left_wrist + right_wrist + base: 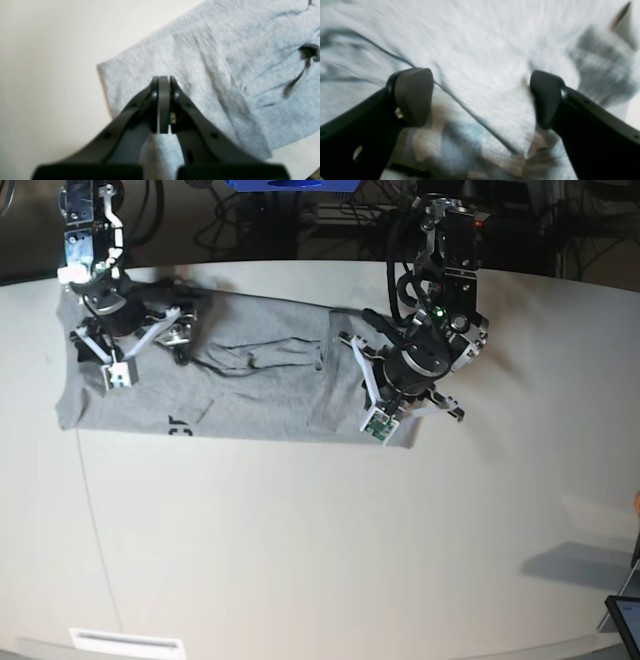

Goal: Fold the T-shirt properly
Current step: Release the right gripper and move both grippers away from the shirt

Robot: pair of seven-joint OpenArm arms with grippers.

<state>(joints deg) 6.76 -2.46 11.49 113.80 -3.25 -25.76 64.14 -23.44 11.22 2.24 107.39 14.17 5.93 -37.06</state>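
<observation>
The T-shirt (260, 395) lies spread across the far half of the white table, heather grey and creased, with a bit of black lettering (180, 424) near its front edge. My left gripper (384, 420) hovers over the shirt's right front corner; in the left wrist view the left gripper (163, 81) is shut, pads pressed together, above the T-shirt (225, 62). Whether cloth is pinched I cannot tell. My right gripper (145, 350) stands at the shirt's left end. In the right wrist view the right gripper (478, 98) is wide open just above the blurred T-shirt (482, 50).
Bare white table (330, 550) stretches in front of the shirt. Cables and a blue object (290, 185) sit behind the far edge. A dark device corner (626, 622) shows at the bottom right, and a white label (125, 643) at the front edge.
</observation>
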